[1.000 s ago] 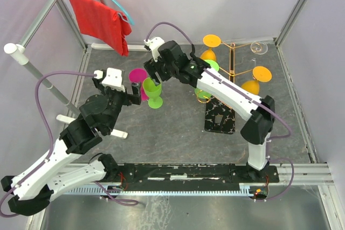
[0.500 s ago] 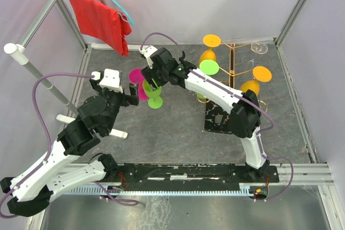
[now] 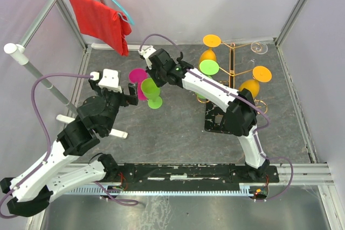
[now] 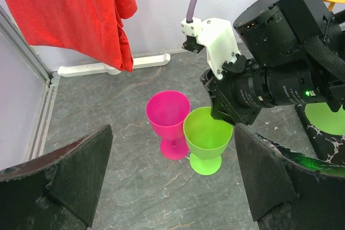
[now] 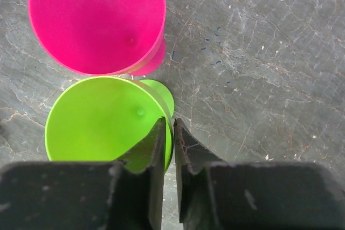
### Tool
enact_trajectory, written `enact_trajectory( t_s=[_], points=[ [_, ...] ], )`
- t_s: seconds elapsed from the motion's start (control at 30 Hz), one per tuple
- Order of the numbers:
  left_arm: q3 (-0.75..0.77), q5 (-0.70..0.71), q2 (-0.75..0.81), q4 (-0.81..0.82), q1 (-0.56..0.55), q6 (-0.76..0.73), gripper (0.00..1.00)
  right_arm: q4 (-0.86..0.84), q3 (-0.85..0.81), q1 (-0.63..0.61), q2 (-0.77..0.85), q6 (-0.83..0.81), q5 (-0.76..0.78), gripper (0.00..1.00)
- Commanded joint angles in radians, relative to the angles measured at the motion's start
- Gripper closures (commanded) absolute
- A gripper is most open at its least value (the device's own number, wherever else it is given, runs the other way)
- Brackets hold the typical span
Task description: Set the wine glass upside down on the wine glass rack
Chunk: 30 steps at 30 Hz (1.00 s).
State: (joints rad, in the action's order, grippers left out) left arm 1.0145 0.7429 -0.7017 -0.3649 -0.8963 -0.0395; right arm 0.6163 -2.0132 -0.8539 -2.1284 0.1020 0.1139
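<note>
Wine glass (image 3: 152, 91), the green one, stands upright on its foot on the grey table (image 3: 178, 127), in the left half and well apart from the wine glass rack (image 3: 233, 64) at the right rear. A pink glass (image 3: 138, 76) stands just beside it, on the far left side. From above, the biggest change since a second ago is in the right arm: its elbow has swung in toward the middle, and the right gripper (image 3: 153, 81) has come from behind the glass down onto its rim. Now the arm is stretched across the table to the left with the wrist bent down over the bowl. The left gripper (image 3: 128, 90) has not moved. It hangs just left of the two glasses with its jaws spread fully wide and nothing between them.

In the left wrist view, the two dark fingers of the left gripper frame the picture far apart. Between them the green glass and the pink glass are seen side by side, and the right wrist leans over the green one from the right.

In the right wrist view, the jaws were wide a second ago and are now drawn almost together. One finger is inside the green bowl and the other outside, so the thin wall at the rim is pinched between them. Whether the two glasses touch, I cannot tell.
</note>
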Motion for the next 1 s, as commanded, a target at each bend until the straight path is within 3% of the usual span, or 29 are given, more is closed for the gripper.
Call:
enact_trajectory(
  t_s=[0.0,0.07,0.3,0.6,0.77,0.97],
  points=[
    [0.011,0.027,-0.012,0.032,-0.001,0.058,0.01,0.005,-0.044,0.009,0.006,-0.004,0.013,0.92],
    [0.017,0.032,-0.024,0.032,-0.001,0.091,0.01,0.015,-0.042,0.009,0.02,-0.004,0.023,0.99],
    [0.063,0.03,-0.083,0.017,0.0,0.207,0.01,0.049,0.015,0.009,0.166,-0.032,0.11,0.99],
    [0.138,0.042,-0.163,0.052,0.0,0.404,0.01,-0.057,0.2,0.003,0.517,-0.049,0.148,0.99],
    [0.173,0.078,-0.202,0.059,0.002,0.658,0.01,-0.189,0.322,-0.005,0.679,-0.103,0.21,0.99],
    [0.051,0.113,-0.128,0.17,0.001,1.087,0.01,-0.398,0.483,-0.004,0.828,-0.188,0.265,0.99]
  ],
)
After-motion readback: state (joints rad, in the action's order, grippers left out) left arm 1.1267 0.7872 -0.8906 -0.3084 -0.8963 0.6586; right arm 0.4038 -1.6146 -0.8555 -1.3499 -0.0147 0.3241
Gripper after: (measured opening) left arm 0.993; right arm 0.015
